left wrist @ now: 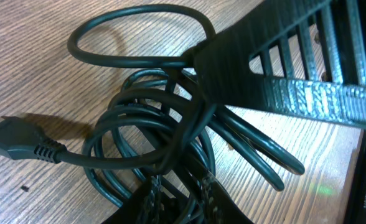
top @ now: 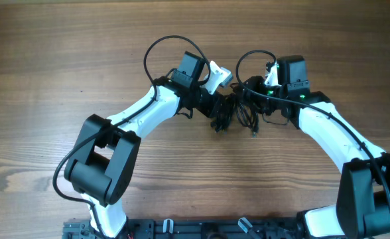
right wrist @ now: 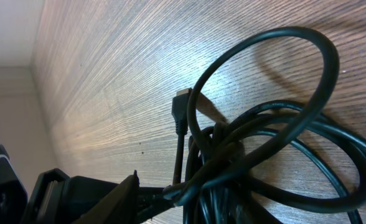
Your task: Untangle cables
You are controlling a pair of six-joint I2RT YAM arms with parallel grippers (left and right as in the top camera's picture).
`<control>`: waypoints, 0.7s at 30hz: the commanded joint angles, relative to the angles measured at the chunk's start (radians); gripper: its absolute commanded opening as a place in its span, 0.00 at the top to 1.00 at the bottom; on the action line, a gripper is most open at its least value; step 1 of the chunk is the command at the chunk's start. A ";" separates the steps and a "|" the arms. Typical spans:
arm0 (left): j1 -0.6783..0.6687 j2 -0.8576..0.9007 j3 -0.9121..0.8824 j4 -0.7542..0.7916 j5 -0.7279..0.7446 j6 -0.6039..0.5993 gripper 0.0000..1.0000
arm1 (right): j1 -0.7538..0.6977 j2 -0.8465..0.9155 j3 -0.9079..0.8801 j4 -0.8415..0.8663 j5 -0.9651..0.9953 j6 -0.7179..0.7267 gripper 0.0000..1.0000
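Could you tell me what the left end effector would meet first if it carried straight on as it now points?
The cables: the left end effector sits right at the tangled bundle, so it would push straight into those loops. Depth is unclear beyond them.

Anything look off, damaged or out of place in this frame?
Nothing is damaged or spilled. The only oddity is the expected one: the cables sit as one knotted clump of overlapping loops, and one plug sticks out loose above the table.

White arms (top: 145, 106) — black joints (top: 102, 162), apparently plastic
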 commanded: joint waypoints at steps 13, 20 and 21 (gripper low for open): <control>-0.003 -0.011 -0.003 -0.016 0.011 0.074 0.76 | -0.003 -0.006 0.001 -0.017 0.024 -0.002 0.80; -0.003 -0.011 -0.003 -0.015 0.011 0.074 0.76 | 0.002 -0.006 0.001 -0.035 0.021 -0.002 0.86; -0.003 -0.011 -0.003 -0.015 0.011 0.074 0.76 | 0.005 -0.006 0.001 -0.035 0.021 -0.001 0.84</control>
